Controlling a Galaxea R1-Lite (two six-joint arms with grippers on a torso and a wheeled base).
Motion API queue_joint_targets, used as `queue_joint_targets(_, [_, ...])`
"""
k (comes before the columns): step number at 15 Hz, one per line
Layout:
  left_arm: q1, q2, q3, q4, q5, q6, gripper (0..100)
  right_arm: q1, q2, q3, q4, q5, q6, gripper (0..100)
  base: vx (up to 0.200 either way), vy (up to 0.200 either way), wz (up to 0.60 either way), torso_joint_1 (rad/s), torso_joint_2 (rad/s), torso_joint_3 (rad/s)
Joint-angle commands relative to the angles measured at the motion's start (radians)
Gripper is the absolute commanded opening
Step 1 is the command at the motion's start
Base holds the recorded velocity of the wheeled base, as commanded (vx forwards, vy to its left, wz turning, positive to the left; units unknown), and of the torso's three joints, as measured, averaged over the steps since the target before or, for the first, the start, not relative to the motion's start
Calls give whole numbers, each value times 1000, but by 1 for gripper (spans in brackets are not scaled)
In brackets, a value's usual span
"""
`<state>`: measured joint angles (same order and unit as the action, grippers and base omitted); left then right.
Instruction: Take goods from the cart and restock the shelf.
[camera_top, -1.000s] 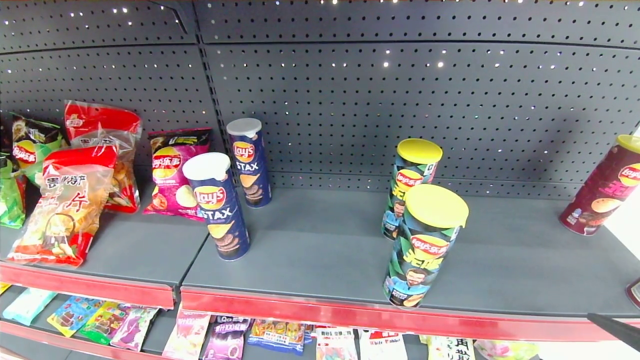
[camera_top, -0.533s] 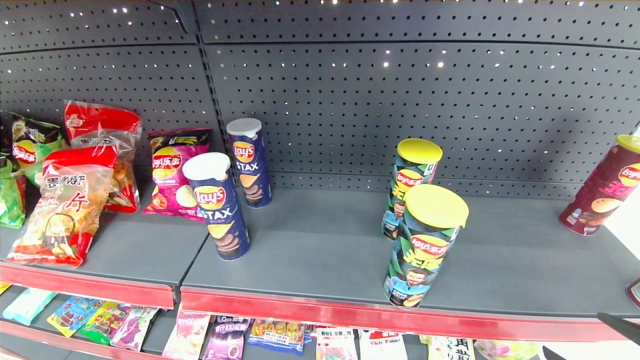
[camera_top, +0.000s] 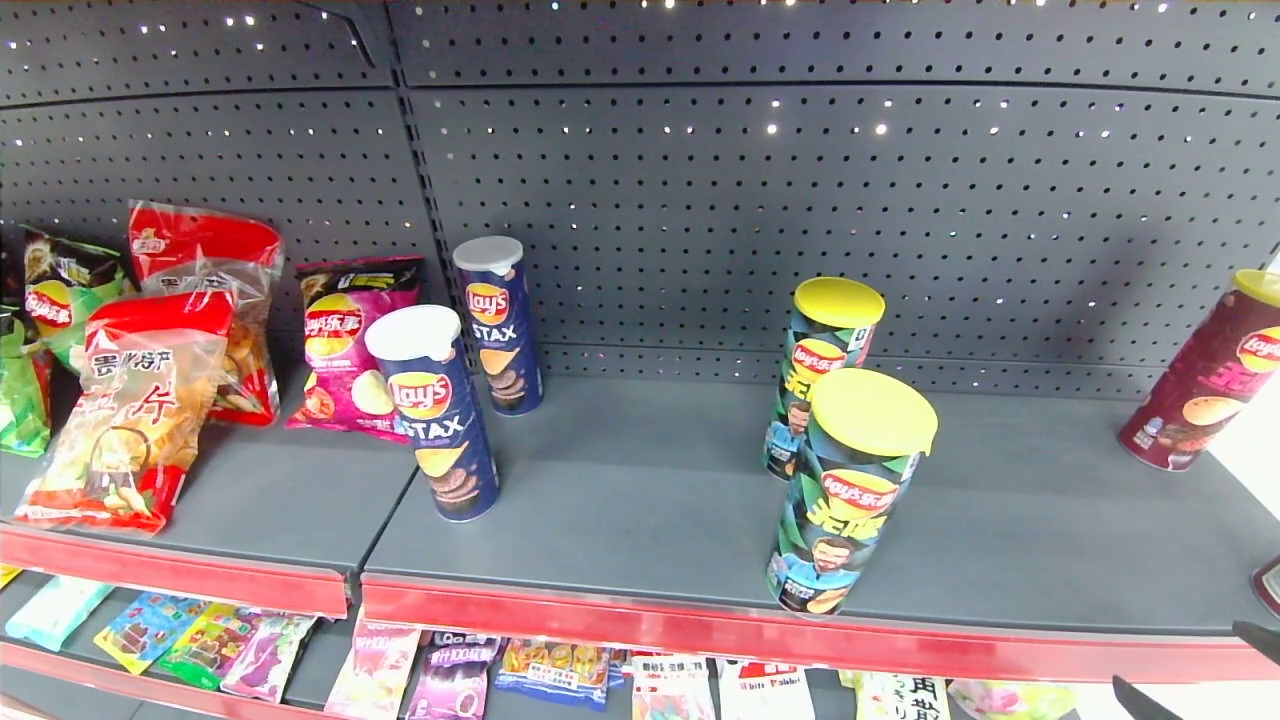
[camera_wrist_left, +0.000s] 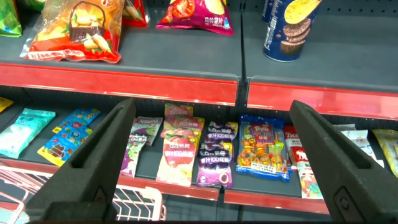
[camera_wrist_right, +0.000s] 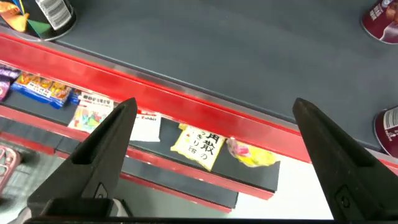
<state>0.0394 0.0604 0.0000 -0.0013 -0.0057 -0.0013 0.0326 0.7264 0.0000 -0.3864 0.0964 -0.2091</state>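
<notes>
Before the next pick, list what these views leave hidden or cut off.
Cart: left wrist view, bottom edge cuts all but a corner; goods unseen.
Rear yellow-lidded chip can: head view, partly hidden by front can.
Maroon chip can: head view, right edge clips its lid.

The head camera looks forward and down on the shelf (camera_top: 640, 480) from close by, while both wrist cameras sit lower, facing its red edge (camera_wrist_left: 124, 79): the left shares the front blue can (camera_top: 432, 420), the right the maroon can (camera_top: 1205, 375).
</notes>
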Motion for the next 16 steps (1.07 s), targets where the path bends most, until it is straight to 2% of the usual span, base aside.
queue_joint_targets(1, [1,1,0,0,0,0,100,-22,-2,-2,-9,51,1,100,0,0,0,0,0,0])
queue_joint_targets(3, [1,1,0,0,0,0,100,-54,25,-37,-9,238,1,100,0,0,0,0,0,0])
queue_joint_targets(6, [1,1,0,0,0,0,100,-45,130,-109,-12,531,-21,100,0,0,0,0,0,0])
queue_joint_targets(8, [1,1,0,0,0,0,100,-42,215,-150,-22,623,-70,100,0,0,0,0,0,0])
queue_joint_targets(11, [1,1,0,0,0,0,100,-45,439,-313,-49,824,-134,100,0,0,0,0,0,0])
queue_joint_targets(13, [1,1,0,0,0,0,100,-22,536,-371,-51,967,-154,100,0,0,0,0,0,0])
queue_joint_targets(16, [1,1,0,0,0,0,100,-19,607,-387,-51,991,-196,100,0,0,0,0,0,0])
